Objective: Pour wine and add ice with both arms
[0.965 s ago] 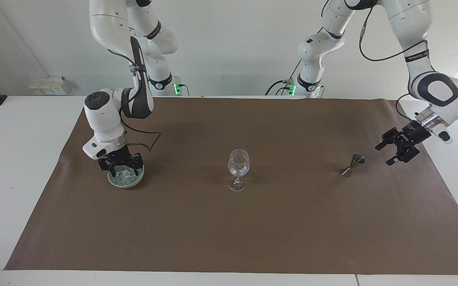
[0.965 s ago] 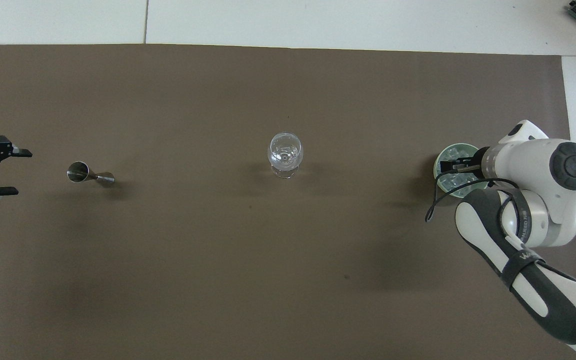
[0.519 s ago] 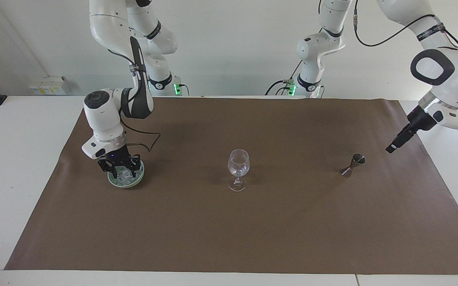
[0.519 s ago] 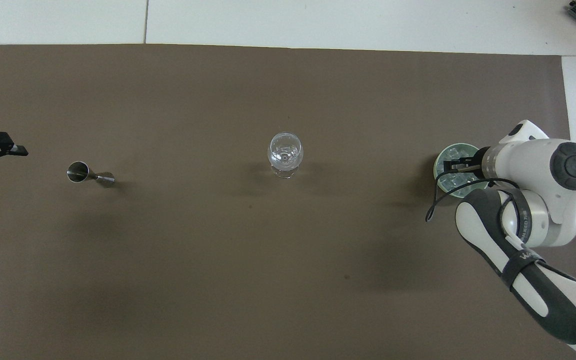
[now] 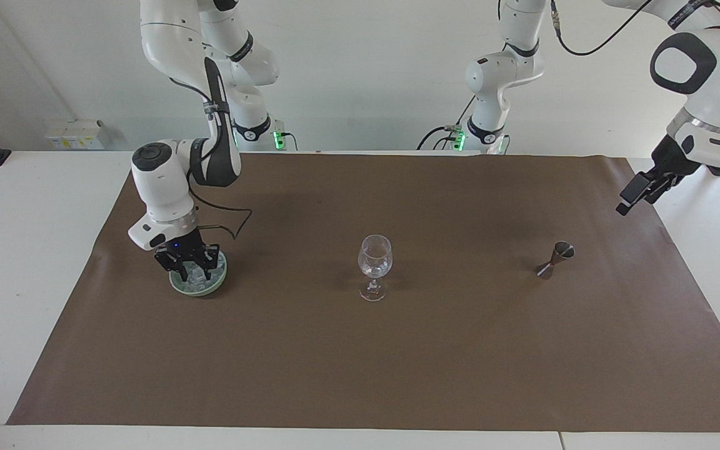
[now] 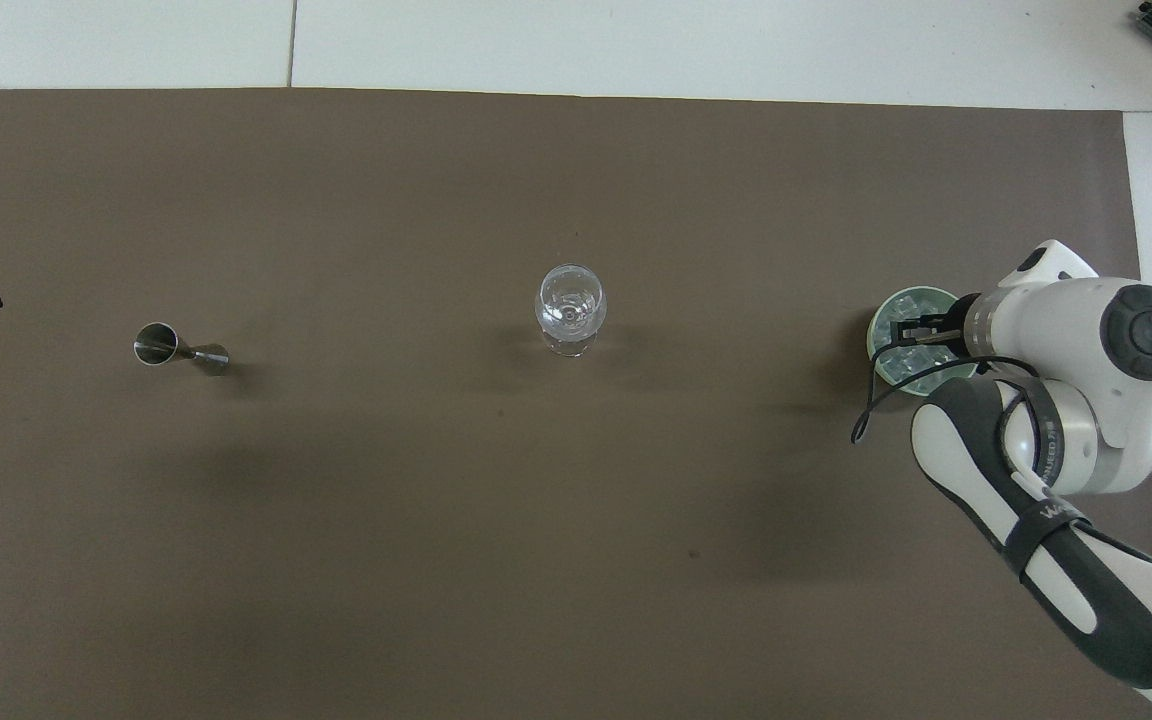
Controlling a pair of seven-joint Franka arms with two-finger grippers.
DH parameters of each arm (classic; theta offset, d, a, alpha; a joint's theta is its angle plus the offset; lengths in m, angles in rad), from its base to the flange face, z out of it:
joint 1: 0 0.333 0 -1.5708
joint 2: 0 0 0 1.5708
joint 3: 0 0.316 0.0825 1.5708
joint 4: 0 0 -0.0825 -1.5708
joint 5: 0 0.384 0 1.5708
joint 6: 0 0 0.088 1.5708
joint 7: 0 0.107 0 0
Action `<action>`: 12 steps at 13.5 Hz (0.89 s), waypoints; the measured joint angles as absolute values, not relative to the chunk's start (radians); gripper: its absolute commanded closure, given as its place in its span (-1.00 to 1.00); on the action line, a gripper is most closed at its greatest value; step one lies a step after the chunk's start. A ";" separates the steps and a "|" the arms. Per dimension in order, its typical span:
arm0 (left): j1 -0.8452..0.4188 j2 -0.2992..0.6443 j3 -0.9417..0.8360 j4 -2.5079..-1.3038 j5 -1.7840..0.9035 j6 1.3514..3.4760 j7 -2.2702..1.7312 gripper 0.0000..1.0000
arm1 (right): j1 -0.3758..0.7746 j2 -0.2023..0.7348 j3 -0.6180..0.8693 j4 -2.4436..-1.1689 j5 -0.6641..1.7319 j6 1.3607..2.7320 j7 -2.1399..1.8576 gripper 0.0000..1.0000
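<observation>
White worktop [image 5: 16, 262] under a brown mat [image 5: 397, 375], plain pale wall at the robots' edge. My right arm [image 5: 163, 187] reaches steeply down to the green bowl [image 5: 198, 289], which stands on the mat near the right arm's end. The right jaws are lowered into the bowl among the ice [image 5: 192, 274], a pile of small clear cubes. These jaws are about half open and closing, but I cannot tell whether a cube sits between them. My left arm [image 5: 704, 69] is rising and turning, with its left jaws raised over the mat's edge at the left arm's end. They stand wide and hold nothing. The wine glass [image 5: 375, 259] stands upright at mid-mat, well apart from the bowl. A metal jigger [image 5: 555, 259] stands between the glass and the left arm's end. Step in hand, as I judge it: picking one cube. Done well, this means closing squarely on a single cube's flat faces, since wet ice slips. The lift should go straight up until clear of the bowl's rim, so the bowl is not dragged. Open room: bare mat lies between bowl and glass and along the whole edge farthest from the robots. A low carry should meet nothing before the glass's rim, which I should approach from above.
</observation>
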State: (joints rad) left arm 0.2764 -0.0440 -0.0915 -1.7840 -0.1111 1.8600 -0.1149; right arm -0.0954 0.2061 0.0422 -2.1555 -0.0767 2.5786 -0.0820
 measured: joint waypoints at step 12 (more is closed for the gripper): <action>0.066 -0.052 -0.053 -1.625 -0.025 1.647 -0.009 -1.00 | -0.093 0.191 0.047 -2.131 -0.077 2.584 -0.082 1.00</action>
State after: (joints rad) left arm 0.0665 -0.0524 -0.0533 -1.6247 -0.0246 1.6470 -0.0087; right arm -0.0928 0.1908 0.0467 -2.1306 -0.0767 2.5837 -0.0819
